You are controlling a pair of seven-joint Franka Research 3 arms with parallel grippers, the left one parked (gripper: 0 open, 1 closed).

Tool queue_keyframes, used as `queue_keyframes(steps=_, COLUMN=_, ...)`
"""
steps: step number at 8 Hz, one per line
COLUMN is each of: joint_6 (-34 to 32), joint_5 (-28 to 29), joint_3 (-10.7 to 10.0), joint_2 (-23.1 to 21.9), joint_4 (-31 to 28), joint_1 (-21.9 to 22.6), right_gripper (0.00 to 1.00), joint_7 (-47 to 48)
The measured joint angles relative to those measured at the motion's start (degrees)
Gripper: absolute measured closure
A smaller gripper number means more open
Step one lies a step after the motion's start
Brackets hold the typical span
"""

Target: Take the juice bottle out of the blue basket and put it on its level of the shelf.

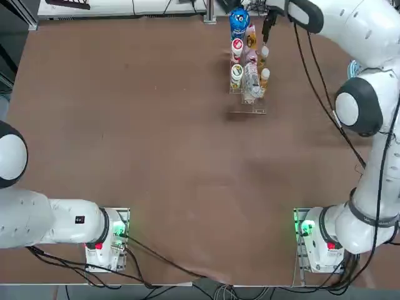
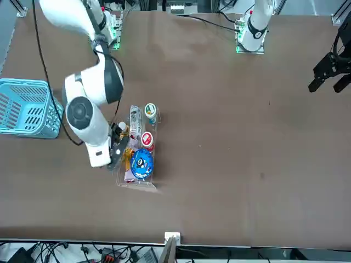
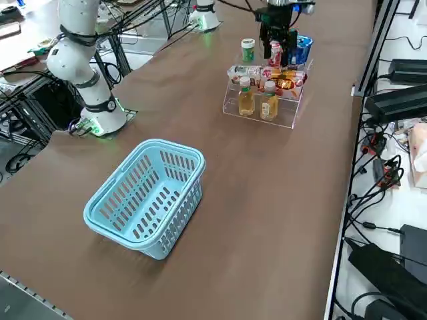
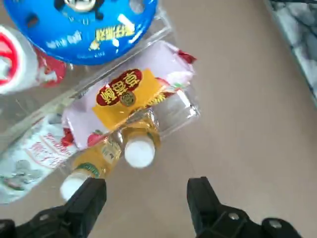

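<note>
Fingers spread wide, the right tool hovers near two juice bottles on the clear shelf, at the desk's one o'clock seen from overhead.

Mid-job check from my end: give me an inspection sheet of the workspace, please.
Surface: brown tabletop, no spills seen
Job's things: two small clear plastic bottles of amber juice with white caps stand side by side on a low level of the clear acrylic tiered shelf; light-blue lattice plastic basket stands upright, away from the shelf
Clutter: blue round-topped container, red-and-white container and snack packets, all on the shelf
Grippers: right claw open beside the shelf's bottle side, nothing between its fingers
Cables: black cables hang along the right arm; more lie by the arm bases
Surroundings: black equipment and loose wiring on a white side bench
</note>
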Motion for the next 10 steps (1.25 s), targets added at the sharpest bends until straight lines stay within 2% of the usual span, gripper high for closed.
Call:
queue_keyframes(steps=4, joint_6=-11.3, joint_5=0.0, joint_3=-0.3, joint_2=-9.6, joint_4=-0.2, joint_1=-2.9, right_gripper=0.00, joint_7=16.8)
queue_keyframes(steps=7, joint_6=-13.5, joint_5=0.0, joint_3=-0.4, joint_2=-15.7, joint_4=-4.0, joint_1=-6.7, right_gripper=0.00, joint_7=24.5)
queue_keyframes(steps=10, joint_6=-14.3, joint_5=4.1, joint_3=-0.5, joint_2=-20.7, joint_4=-8.3, joint_1=-13.2, right_gripper=0.00, joint_7=25.5)
